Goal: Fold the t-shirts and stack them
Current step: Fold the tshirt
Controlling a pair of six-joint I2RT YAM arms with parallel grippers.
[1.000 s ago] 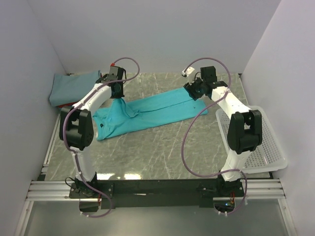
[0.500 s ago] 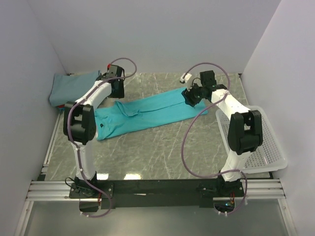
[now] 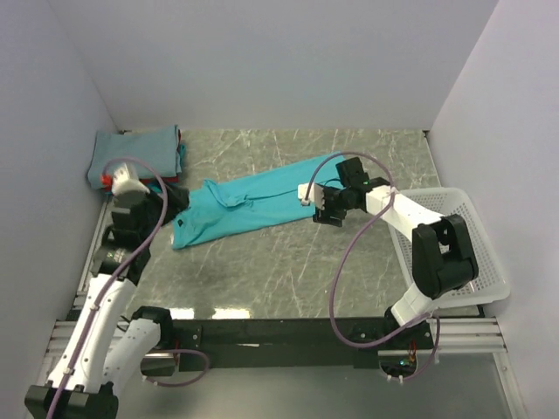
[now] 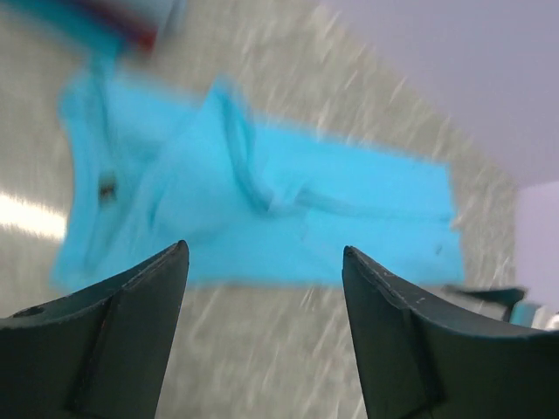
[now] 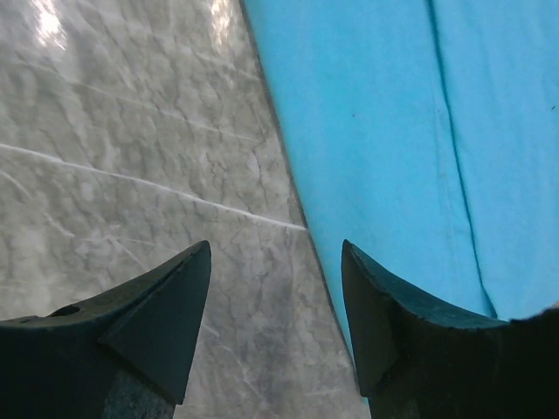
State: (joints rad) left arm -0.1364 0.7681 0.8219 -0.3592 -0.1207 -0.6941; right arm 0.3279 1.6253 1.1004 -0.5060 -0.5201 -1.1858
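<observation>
Hovering at either end of the turquoise t-shirt [image 3: 253, 202], our left gripper [image 4: 262, 262] and right gripper [image 5: 275, 253] gape wide and hold nothing. The shirt lies mid-table as a long strip, likely awaiting its crosswise fold. The folded stack [image 3: 135, 153] sits in the far-left corner.

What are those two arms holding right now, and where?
Nothing. Both pairs of jaws stand open and empty; the turquoise t-shirt lies loose on the table.

Left gripper [image 4: 262, 253] and right gripper [image 5: 275, 249] gape, holding nothing — left arm crooked near its base, right arm extended leftward.
</observation>
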